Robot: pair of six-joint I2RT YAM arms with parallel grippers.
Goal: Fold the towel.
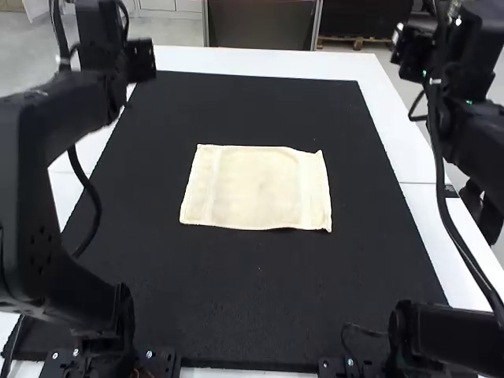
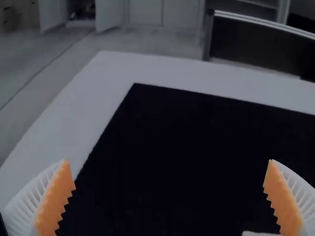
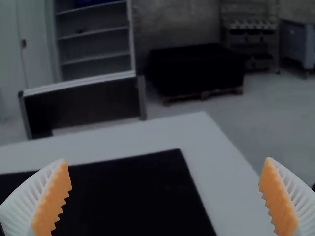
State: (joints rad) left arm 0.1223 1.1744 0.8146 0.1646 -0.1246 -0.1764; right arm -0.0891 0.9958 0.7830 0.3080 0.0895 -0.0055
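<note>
The cream towel [image 1: 260, 187] lies flat as a rough rectangle near the middle of the black mat, a paler band near each side end. Its near edge lifts slightly right of centre; whether it is folded cannot be told. My left gripper [image 1: 142, 60] is raised beyond the towel's left side, and my right gripper [image 1: 411, 53] hangs high past its right side, both apart from the cloth. In the left wrist view, the left gripper [image 2: 170, 162] is open, with a bit of towel [image 2: 261, 234] at the picture's bottom edge. The right gripper [image 3: 166, 160] is also open, with nothing held.
The black mat [image 1: 260, 315] covers most of the white table [image 1: 260, 60], whose border runs around it. Dark cables [image 1: 88, 189] loop beside both arms. Bare mat surrounds the towel on all sides.
</note>
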